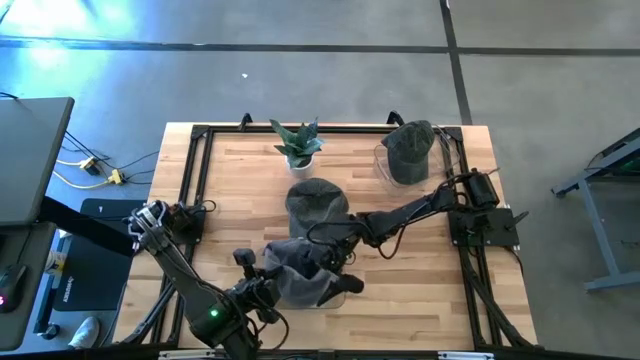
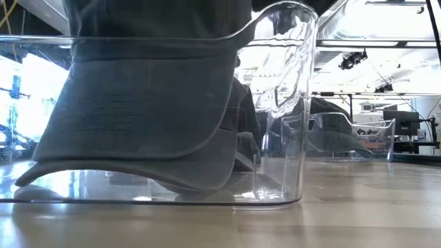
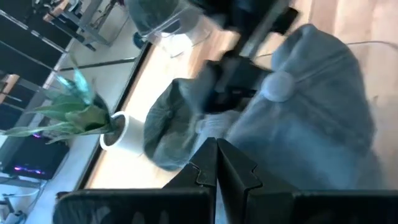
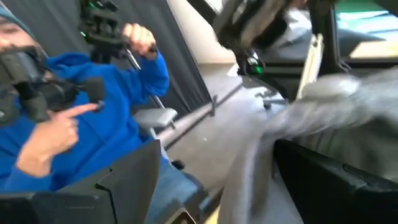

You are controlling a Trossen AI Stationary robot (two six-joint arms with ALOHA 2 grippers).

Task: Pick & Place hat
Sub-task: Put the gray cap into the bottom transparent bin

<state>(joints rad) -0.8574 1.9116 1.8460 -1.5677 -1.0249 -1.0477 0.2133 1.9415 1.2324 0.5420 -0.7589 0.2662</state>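
Nearest, at the front edge of the wooden surface [image 1: 420,300]: left gripper [image 1: 262,292], fingers [image 3: 214,163] pressed together and empty, tips just beside the grey hat [image 1: 300,272]. Hat lying in a clear plastic bin [image 2: 286,110] at front centre, brim curving along the bin floor. Right gripper [image 1: 340,268] reaching in from the right side over that hat, fingers spread wide, grey fabric between them; whether actually gripped, cannot tell. Behind, mid-surface, a second grey hat [image 1: 317,200]. Farther back, a small potted plant [image 1: 298,145] in a white pot, and at the rear right a third hat [image 1: 408,150] in another clear bin [image 1: 385,165]. Beyond the surface, a person in a blue top [image 4: 93,118] gripping a handle.
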